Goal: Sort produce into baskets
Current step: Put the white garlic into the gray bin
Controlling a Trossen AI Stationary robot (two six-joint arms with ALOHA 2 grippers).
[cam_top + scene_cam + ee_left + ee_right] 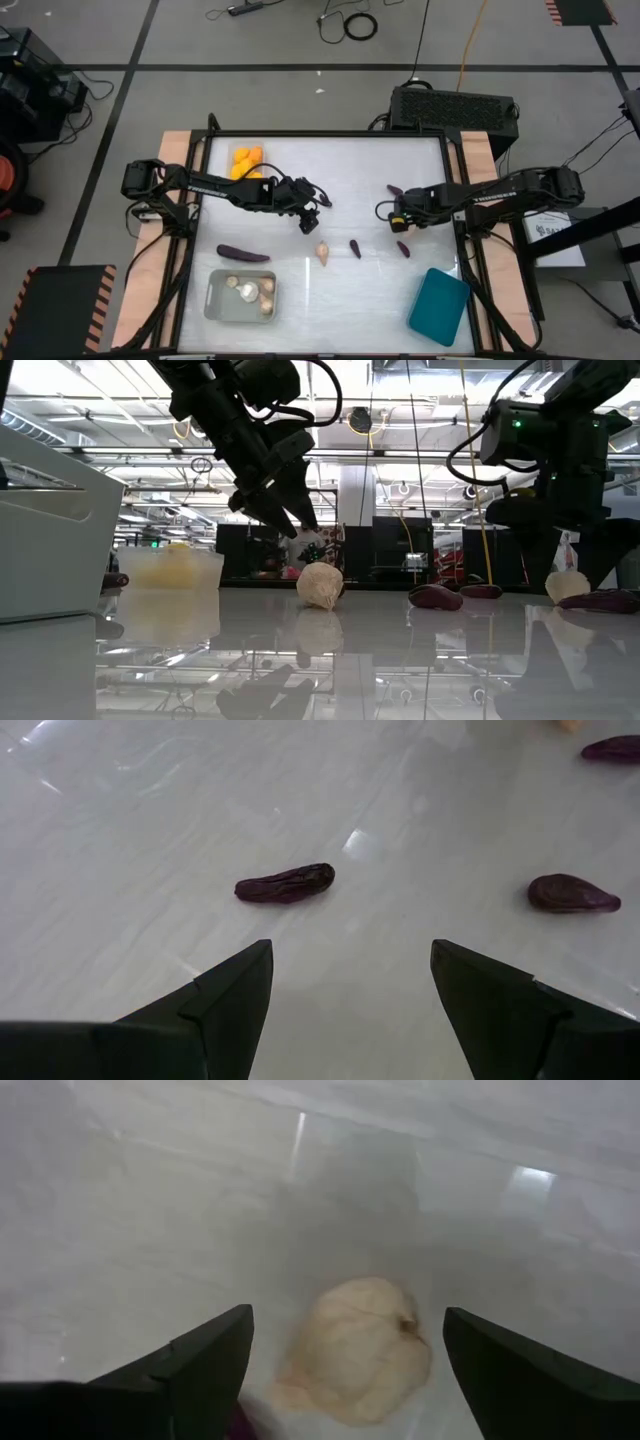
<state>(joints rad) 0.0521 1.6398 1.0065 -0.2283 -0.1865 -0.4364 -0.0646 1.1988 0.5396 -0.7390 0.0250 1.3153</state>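
Reaching in from 9 o'clock, the left arm stretches across the table (420, 150), and the left gripper (309, 222) hangs above the white top near the middle. Its two dark fingers (235, 995) are spread apart and hold nothing.

The right arm comes in from 3 o'clock. The right gripper (398, 220) sits right of the middle, fingers (205, 1355) spread wide and empty. In its wrist view a pale knobbly bulb (355, 1350) lies on the table between the open fingers, not touched.

A bulb (323, 252) rests near the middle, toward 6 o'clock. Two tiny eggplants (355, 248) (403, 248) lie to its right, each pointing roughly 12 to 6. A third tiny eggplant (394, 189) lies up by the right arm. The long eggplant (243, 254) lies with its long side running 9 to 3, left of the bulb.

Orange fruits (247, 160) sit in the clear basket (236, 150) at 11 o'clock. The grey basket (215, 300) at 7 o'clock holds bulbs (250, 291). The teal basket (438, 306) sits at 5 o'clock.
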